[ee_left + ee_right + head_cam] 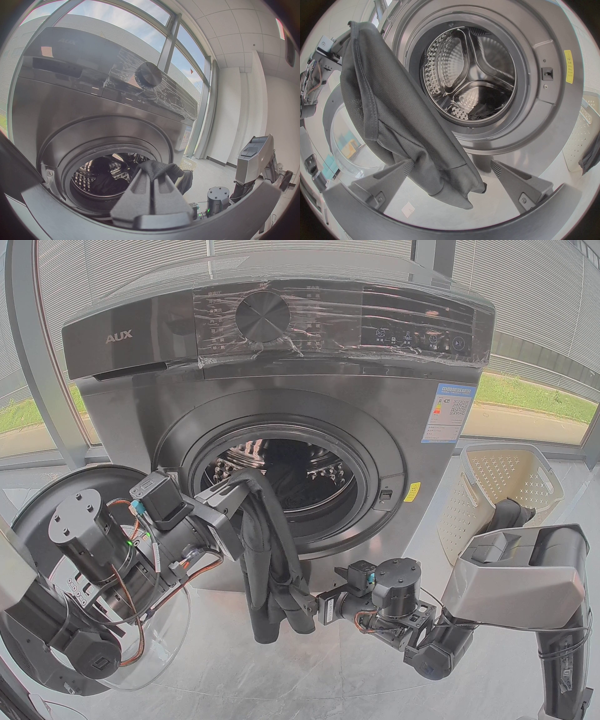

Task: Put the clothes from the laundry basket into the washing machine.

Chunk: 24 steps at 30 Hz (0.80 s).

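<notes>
A black garment (272,565) hangs from my left gripper (232,489), which is shut on its top edge just in front of the washing machine's open drum (284,480). In the left wrist view the closed fingers (137,193) pinch the black cloth (159,168). My right gripper (306,602) sits low by the garment's hanging end. It is open, with the cloth's bottom (450,175) dangling between its spread fingers (393,178). Another dark piece (484,109) lies inside the drum. The cream laundry basket (500,484) stands right of the machine, a dark cloth (512,515) draped over its rim.
The round glass door (94,590) is swung open to the left of the machine, behind my left arm. Grey tiled floor (281,677) lies in front of the washer. Windows run behind the machine.
</notes>
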Available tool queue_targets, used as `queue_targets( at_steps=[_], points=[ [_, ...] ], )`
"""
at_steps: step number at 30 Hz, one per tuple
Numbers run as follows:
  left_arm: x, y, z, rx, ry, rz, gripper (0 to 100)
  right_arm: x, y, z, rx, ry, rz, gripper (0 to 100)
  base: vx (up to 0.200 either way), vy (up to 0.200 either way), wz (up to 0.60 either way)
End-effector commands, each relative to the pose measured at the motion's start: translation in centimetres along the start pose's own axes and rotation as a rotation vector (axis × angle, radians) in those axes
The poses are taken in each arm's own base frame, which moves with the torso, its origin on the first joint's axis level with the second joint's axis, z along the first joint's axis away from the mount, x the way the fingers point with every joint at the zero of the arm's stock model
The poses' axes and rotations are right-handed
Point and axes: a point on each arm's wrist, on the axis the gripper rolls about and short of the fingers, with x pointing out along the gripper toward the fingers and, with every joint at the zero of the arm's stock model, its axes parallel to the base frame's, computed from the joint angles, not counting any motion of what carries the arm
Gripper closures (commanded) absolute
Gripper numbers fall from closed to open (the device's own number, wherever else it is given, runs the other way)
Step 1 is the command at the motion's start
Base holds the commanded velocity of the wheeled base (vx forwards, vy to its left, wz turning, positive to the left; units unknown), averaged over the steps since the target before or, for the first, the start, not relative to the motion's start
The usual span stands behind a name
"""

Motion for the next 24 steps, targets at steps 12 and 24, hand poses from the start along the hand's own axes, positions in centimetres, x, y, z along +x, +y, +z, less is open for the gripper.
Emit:
queue_targets(
  at_steps=[12, 24],
  points=[
    [0.0, -0.4, 0.4, -0.003, -0.015, -0.015, 100, 3.5, 2.2, -0.8, -0.013, -0.031, 0.054, 0, 0.0, 0.0, 0.0],
    [0.0, -0.5, 1.5, -0.009, -0.056, -0.019, 100, 6.0, 2.4, -1.3, -0.004, -0.1, 0.028, 0, 0.0, 0.0, 0.0]
  ],
)
